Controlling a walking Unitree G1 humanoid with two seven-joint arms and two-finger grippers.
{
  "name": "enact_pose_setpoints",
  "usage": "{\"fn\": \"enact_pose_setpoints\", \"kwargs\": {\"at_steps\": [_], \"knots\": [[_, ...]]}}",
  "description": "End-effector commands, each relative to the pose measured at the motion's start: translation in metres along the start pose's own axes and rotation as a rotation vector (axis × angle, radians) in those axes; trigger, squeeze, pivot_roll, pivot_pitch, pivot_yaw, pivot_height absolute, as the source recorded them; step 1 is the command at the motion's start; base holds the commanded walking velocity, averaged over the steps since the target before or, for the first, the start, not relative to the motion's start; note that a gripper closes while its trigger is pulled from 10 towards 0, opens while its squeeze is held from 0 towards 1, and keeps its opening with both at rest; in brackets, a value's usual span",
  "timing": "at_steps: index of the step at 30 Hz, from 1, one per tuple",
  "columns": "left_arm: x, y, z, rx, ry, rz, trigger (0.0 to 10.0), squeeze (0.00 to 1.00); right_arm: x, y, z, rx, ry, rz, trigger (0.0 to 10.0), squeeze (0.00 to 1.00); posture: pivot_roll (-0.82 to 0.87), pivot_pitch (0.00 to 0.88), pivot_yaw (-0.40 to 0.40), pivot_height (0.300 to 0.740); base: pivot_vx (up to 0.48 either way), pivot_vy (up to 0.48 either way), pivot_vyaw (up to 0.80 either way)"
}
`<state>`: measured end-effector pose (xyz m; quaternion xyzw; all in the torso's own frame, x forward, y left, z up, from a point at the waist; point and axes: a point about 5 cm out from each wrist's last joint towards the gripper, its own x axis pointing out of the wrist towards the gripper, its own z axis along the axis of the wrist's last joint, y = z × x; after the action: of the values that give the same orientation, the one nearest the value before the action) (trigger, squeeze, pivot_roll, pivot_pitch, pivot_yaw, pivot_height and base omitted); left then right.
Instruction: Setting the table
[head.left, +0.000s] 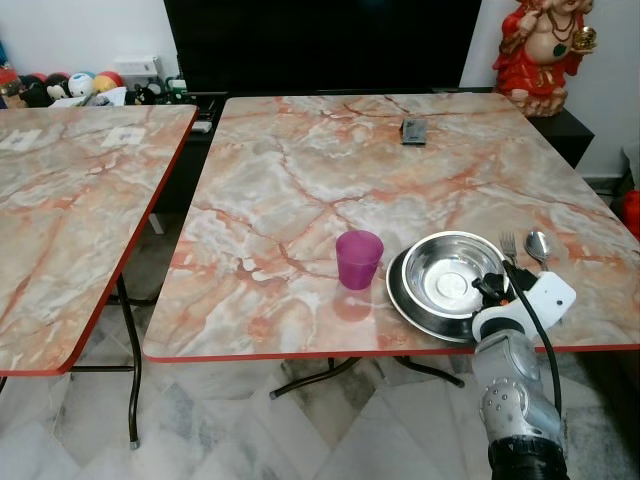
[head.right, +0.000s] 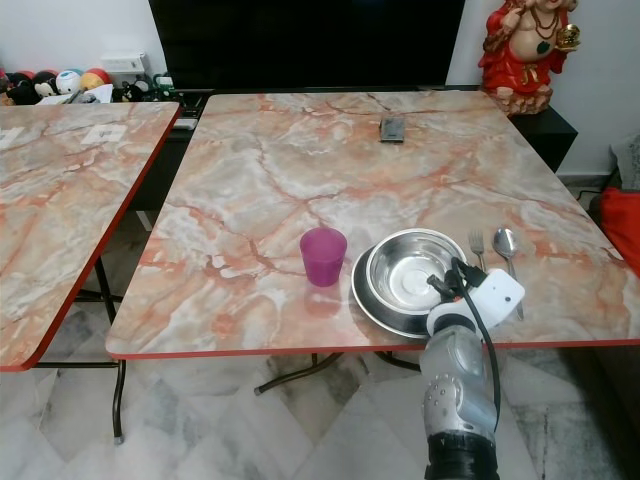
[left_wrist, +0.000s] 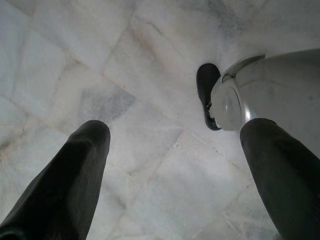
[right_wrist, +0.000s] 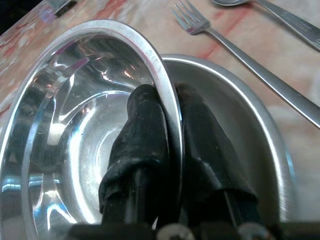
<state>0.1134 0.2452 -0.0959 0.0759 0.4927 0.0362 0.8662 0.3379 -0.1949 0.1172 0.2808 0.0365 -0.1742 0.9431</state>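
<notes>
Steel bowl (head.left: 455, 272) sits on its plate (head.left: 405, 300) near the desk (head.left: 300, 170)'s front right edge; my right end effector (right_wrist: 167, 125) is clamped on its rim. Next I'd release and pull back without dragging it; left end effector (left_wrist: 175, 165) hangs spread.

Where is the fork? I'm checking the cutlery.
In the left eye view, the fork lies on the marble table at the robot's right, between the steel bowl and the spoon.
</notes>
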Motion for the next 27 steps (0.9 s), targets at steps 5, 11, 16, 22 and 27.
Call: {"fn": "enact_pose_setpoints", "kwargs": {"at_steps": [5,11,16,22,27], "knots": [[-0.0008,-0.0016,-0.0046,0.017,0.020,-0.006,10.0,0.00,0.0024,0.0083,0.0014,-0.005,-0.008,0.034,10.0,0.08,0.01,0.109,0.018,0.740,0.000,0.000,0.00],[-0.0012,-0.0014,-0.0056,0.016,0.022,-0.006,10.0,0.00,0.0030,0.0083,-0.0002,-0.007,-0.004,0.034,10.0,0.48,0.01,0.109,0.019,0.740,0.000,0.000,0.00],[-0.0006,-0.0013,-0.0040,0.017,0.021,-0.006,10.0,0.00,0.0036,0.0071,0.0001,-0.011,-0.008,0.028,10.0,0.41,0.01,0.109,0.020,0.740,0.000,0.000,0.00],[-0.0024,-0.0005,-0.0091,0.017,0.028,-0.005,10.0,0.00,0.0041,0.0060,0.0003,-0.016,-0.011,0.023,10.0,0.00,0.01,0.108,0.022,0.740,0.000,0.000,0.00],[-0.0037,0.0015,-0.0123,0.017,0.033,-0.003,10.0,0.00,0.0042,0.0069,0.0018,-0.020,-0.021,0.021,10.0,1.00,0.01,0.108,0.022,0.740,0.000,0.000,0.00]]}}
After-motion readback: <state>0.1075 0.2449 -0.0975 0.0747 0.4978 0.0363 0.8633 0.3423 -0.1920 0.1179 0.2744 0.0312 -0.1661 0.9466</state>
